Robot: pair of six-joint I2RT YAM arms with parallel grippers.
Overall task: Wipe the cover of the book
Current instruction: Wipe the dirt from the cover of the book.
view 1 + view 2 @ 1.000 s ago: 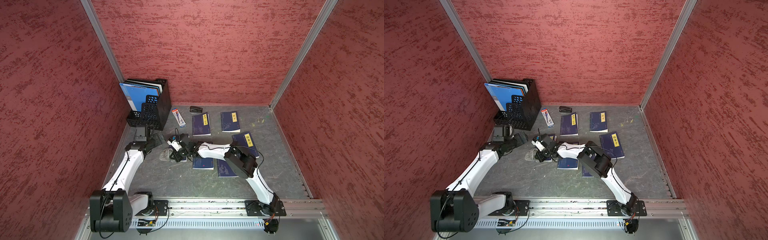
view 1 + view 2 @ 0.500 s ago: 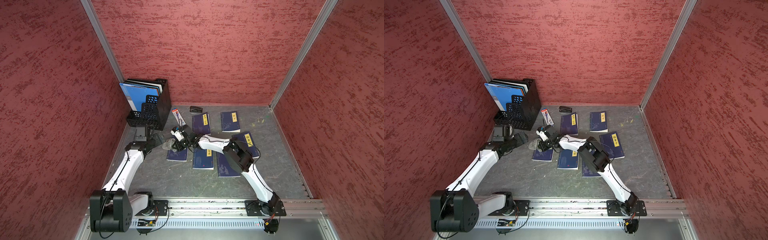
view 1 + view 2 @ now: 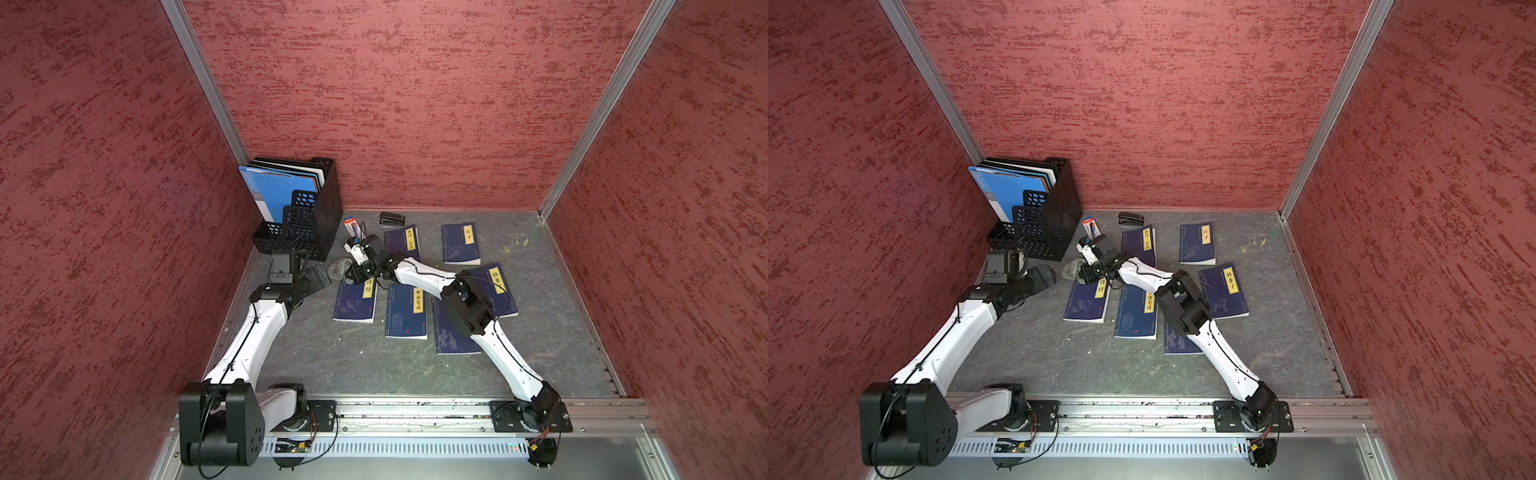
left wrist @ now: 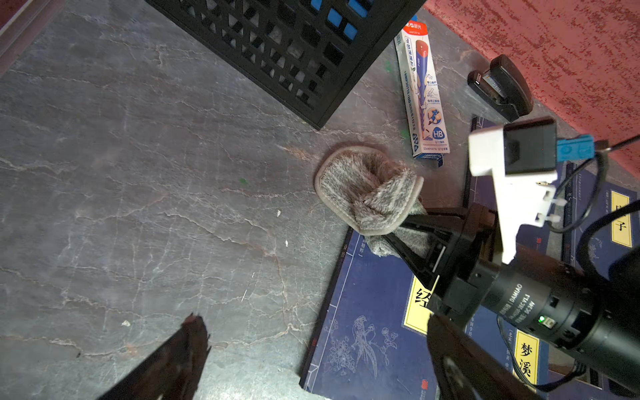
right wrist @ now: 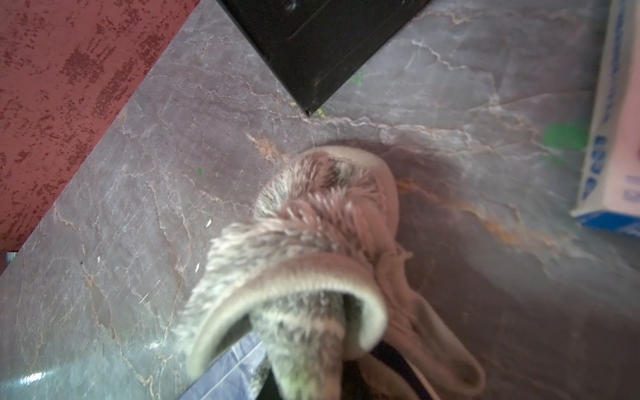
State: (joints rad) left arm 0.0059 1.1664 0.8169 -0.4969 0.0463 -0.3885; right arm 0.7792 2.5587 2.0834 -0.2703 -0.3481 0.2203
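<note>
The book (image 3: 355, 299) (image 3: 1086, 301) is dark blue with a yellow title label and lies flat, leftmost in the near row. My right gripper (image 3: 352, 272) (image 3: 1087, 272) (image 4: 403, 239) is shut on a grey fluffy cloth (image 3: 338, 267) (image 3: 1072, 268) (image 4: 367, 188) (image 5: 311, 242). The cloth bunches at the book's far left corner (image 4: 363, 311) and lies mostly on the table beyond it. In the right wrist view only a blue corner of the book (image 5: 225, 377) shows under the cloth. My left gripper (image 3: 318, 276) (image 3: 1044, 274) (image 4: 315, 322) is open and empty, just left of the book.
A black mesh file rack (image 3: 299, 216) with blue folders stands at the back left. A pencil box (image 3: 352, 226) and a black stapler (image 3: 391, 219) lie behind the cloth. Several more blue books (image 3: 460, 243) are spread across the middle and right of the table.
My right gripper dragged the cloth along the book's cover from its near part to its far edge, toward the back wall. The left arm stayed put.
</note>
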